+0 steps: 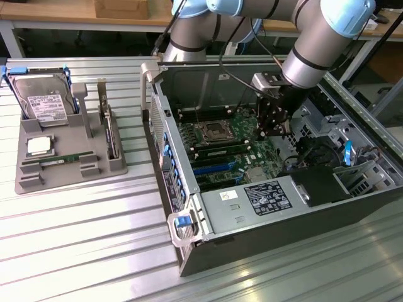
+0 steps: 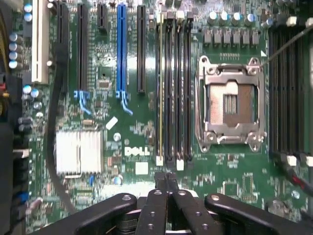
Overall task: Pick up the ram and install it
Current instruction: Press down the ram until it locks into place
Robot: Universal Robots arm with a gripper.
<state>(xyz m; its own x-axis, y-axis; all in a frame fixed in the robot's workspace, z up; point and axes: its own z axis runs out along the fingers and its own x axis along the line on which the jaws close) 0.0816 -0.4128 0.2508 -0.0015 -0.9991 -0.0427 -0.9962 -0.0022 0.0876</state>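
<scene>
**Ram on tray; gripper closed and empty over motherboard**

Ram point(image 1: 60, 160) is found lying flat on the grey tray point(image 1: 25, 182), in the exterior view at about 9 o'clock from the open computer case point(image 1: 283, 233) and well apart from it. On the same tray, the square processor chip point(image 1: 39, 146) is seen just beside the ram at its 12 o'clock, and the hard drive point(image 1: 43, 104) is seen standing farther out at 12 o'clock. The ram is touched by nothing.

The gripper point(image 1: 274, 126) is held by the arm point(image 1: 315, 44) inside the case, above the motherboard point(image 1: 252, 154), at about 3 o'clock from the processor socket point(image 1: 217, 131) in the exterior view. In the wrist view the gripper point(image 2: 166, 178) is seen with its fingers point(image 2: 172, 182) pressed together, and nothing is held between them.

Beneath the gripper, a bank of long black memory slots point(image 2: 178, 88) is seen between the processor socket point(image 2: 231, 103) and the blue expansion slot point(image 2: 121, 49). A thin yellowish edge is noted along one slot of that bank; what it is cannot be told. The socket is seen open, with bare contacts. A finned silver heatsink point(image 2: 78, 152) is seen near the expansion slots.

The case and tray are both set on the ribbed metal table point(image 1: 75, 251).
</scene>
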